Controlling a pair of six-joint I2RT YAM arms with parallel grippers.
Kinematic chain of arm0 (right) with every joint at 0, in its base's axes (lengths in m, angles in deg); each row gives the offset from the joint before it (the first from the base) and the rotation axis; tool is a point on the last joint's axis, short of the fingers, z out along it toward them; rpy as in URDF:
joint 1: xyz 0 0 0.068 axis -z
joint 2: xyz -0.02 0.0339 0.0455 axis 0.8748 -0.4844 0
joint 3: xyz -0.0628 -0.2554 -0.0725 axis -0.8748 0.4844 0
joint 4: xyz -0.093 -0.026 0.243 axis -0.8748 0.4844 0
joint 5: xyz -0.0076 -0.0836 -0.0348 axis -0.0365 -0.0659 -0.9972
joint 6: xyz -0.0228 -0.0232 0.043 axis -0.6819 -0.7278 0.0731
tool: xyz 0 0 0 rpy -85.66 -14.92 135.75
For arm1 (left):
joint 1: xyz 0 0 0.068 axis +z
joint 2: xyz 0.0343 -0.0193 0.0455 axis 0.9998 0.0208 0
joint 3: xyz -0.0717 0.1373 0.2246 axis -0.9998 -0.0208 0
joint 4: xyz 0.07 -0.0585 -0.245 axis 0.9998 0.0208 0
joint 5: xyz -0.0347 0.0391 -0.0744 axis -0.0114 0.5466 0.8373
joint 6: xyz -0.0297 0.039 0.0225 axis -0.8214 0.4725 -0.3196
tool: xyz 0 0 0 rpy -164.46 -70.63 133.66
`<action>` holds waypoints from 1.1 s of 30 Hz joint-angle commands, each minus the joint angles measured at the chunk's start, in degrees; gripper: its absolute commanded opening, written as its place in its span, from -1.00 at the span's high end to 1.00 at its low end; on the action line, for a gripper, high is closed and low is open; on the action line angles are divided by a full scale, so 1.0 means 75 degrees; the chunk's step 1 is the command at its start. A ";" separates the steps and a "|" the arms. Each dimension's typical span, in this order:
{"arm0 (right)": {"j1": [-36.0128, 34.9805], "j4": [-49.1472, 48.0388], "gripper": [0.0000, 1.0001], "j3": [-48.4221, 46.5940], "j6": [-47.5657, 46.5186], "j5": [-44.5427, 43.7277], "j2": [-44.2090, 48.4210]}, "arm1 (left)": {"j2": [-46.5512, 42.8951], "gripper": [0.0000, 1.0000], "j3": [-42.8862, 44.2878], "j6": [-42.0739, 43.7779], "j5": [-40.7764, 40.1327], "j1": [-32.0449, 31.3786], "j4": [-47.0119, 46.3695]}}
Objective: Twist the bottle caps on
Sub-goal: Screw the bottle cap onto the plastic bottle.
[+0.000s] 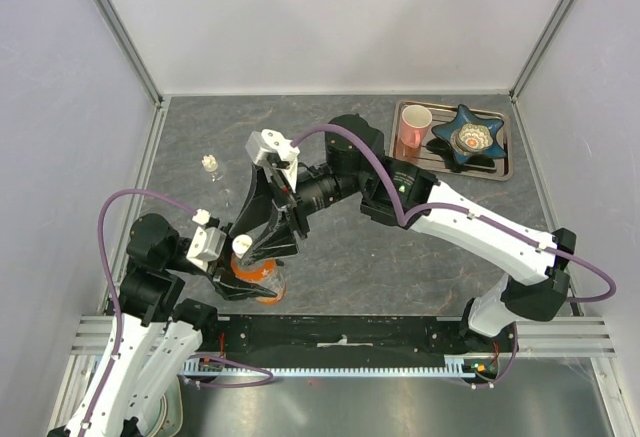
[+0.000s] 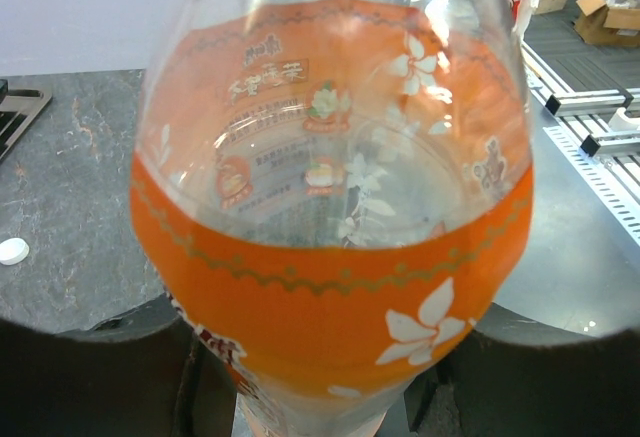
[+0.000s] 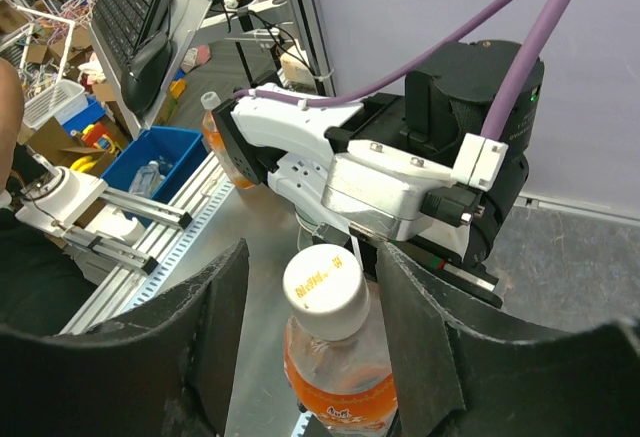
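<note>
The left end effector (image 2: 325,342) is gripping the orange bottle (image 2: 330,287) low on its body. A finger seems to be pressing in on each side, though the wrist view is too close to be sure. It is holding the bottle roughly upright near the front edge of the desk (image 1: 380,257), just ahead of the left arm's base. A white cap (image 3: 322,287) is sitting on the bottle's neck. The right end effector (image 3: 316,277) is reaching across from the right and hovering around that cap with its fingers apart, a narrow gap showing on either side. A loose cap (image 2: 14,250) is lying flat on the desk, well apart from the bottle. Farther back, a tiny clear bottle (image 1: 210,164) is standing alone. A pink mug (image 1: 413,125) is standing on a tray (image 1: 440,169) at the far right corner.
</note>
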 commanded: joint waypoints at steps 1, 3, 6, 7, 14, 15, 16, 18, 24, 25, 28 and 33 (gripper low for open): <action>0.0026 -0.0490 -0.17 0.0090 0.0185 0.0275 -0.0097 | 0.0034 0.96 0.0116 -0.0232 0.0167 0.0006 -0.0217; 0.0014 -0.0584 -0.10 0.0136 0.0255 0.0299 -0.0097 | 0.0011 0.96 0.0139 -0.0244 0.0133 0.0006 -0.0217; 0.0026 -0.0631 0.08 0.0230 0.0256 0.0276 -0.0039 | 0.0010 0.96 0.0163 -0.0267 -0.0008 0.0006 -0.0205; 0.0026 -0.0631 0.18 0.0277 0.0244 0.0194 -0.0015 | 0.0010 0.96 0.0163 -0.0268 -0.0124 0.0006 -0.0217; 0.0026 0.0000 0.56 0.0629 -0.0353 -0.1195 0.0278 | -0.0060 0.96 0.0233 -0.0314 -0.1283 0.0006 -0.0228; 0.0026 0.0396 0.59 0.0640 -0.0470 -0.1630 0.0290 | -0.0083 0.96 0.0257 -0.0314 -0.1541 0.0006 -0.0217; 0.0014 0.0609 0.72 0.0652 -0.0657 -0.2099 0.0290 | -0.0095 0.96 0.0280 -0.0291 -0.2065 0.0006 -0.0228; 0.0014 0.1019 0.77 0.0839 -0.0752 -0.3739 0.0337 | -0.0118 0.96 0.0362 -0.0186 -0.2642 0.0006 -0.0158; -0.0149 0.1150 1.00 0.1449 -0.0296 -0.7332 0.0279 | -0.0141 0.96 0.0538 0.0283 -0.5572 0.0006 0.0252; -0.0208 0.1173 1.00 0.1449 -0.0202 -0.7794 0.0139 | -0.0153 0.96 0.0526 0.0341 -0.6155 0.0006 0.0264; -0.0582 0.1512 1.00 0.1181 0.0115 -1.0061 -0.0340 | -0.0165 0.96 0.0515 0.0307 -0.7397 0.0006 0.0427; -0.1180 0.1958 1.00 0.0290 0.0419 -1.2426 -0.1151 | -0.0282 0.96 0.0351 0.0236 -0.8270 0.0007 0.0615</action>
